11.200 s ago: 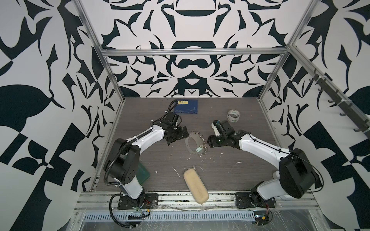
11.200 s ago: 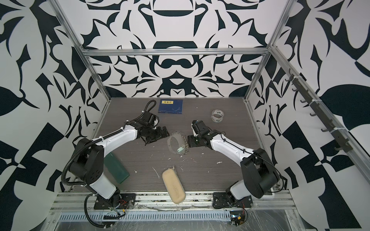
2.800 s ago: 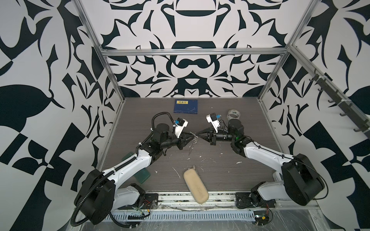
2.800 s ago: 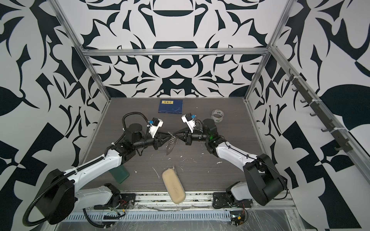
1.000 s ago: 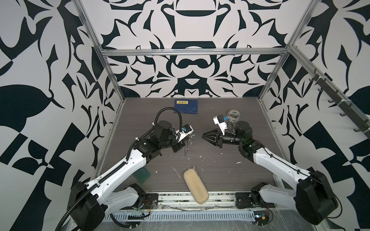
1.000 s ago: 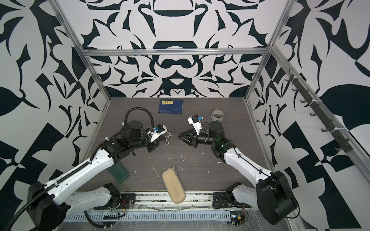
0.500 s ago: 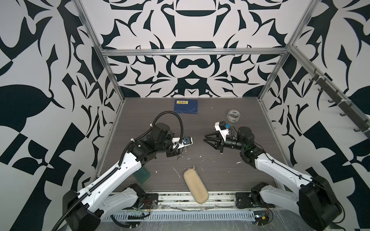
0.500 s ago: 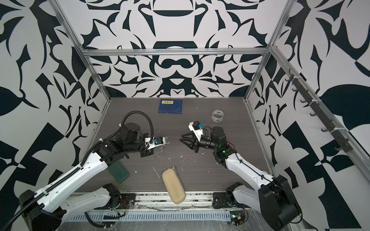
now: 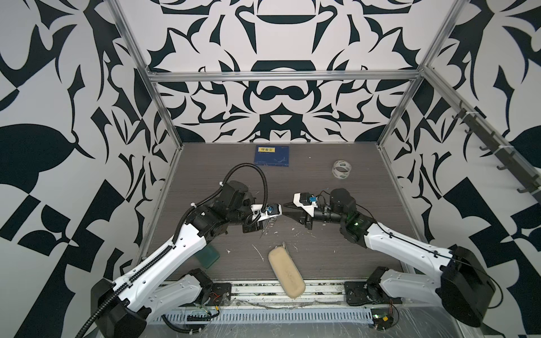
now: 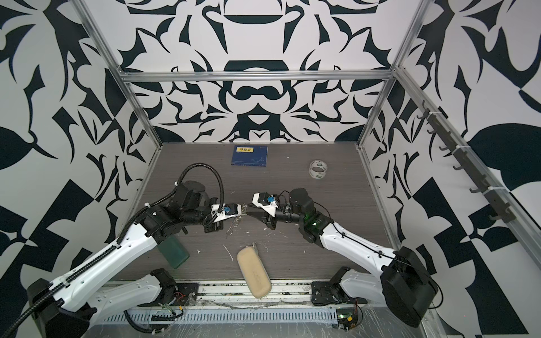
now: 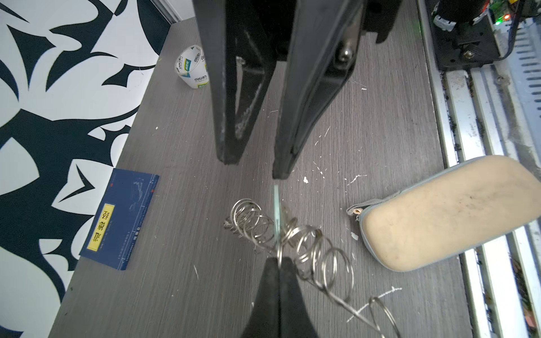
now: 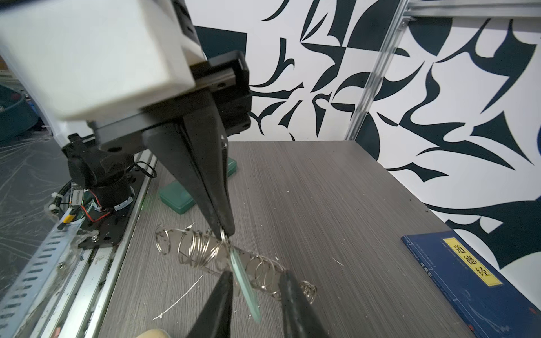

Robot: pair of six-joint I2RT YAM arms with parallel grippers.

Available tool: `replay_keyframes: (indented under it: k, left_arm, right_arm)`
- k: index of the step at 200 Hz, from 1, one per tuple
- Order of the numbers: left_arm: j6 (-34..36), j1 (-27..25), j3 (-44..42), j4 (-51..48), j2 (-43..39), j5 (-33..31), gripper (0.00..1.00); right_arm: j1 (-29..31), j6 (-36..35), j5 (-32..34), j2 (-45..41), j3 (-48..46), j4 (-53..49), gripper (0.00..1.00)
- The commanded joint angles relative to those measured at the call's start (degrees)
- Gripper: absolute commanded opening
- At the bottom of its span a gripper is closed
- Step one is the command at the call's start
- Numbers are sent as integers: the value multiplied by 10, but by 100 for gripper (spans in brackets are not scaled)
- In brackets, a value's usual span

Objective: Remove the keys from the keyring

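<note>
Both grippers meet mid-worktop (image 9: 336, 263), with bare room all round. The left gripper (image 11: 279, 260) is clamped on a wire ring of the keyring (image 11: 310, 248), whose chain trails from the grip. The right gripper (image 12: 256, 275) is narrowly parted, straddling a pale strip (image 12: 244, 281) seen edge-on; key or loop, unclear. The case (image 9: 286, 273) overhangs the front edge, contents hidden. The box (image 9: 210, 259) is half hidden under the left arm.

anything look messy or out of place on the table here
White flecks litter the table near the middle, and the beige case lies askew, one end overhanging the front edge onto the metal rail.
</note>
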Motion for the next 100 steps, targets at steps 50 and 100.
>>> replay_keyframes:
  k: [50, 100]
  left_arm:
    - [-10, -2, -1, -3, 6, 25, 0]
    - [-19, -2, 2, 0, 16, 34, 0]
  right_arm:
    - [12, -32, -2, 26, 45, -6, 31]
    - [25, -34, -4, 37, 56, -28, 29]
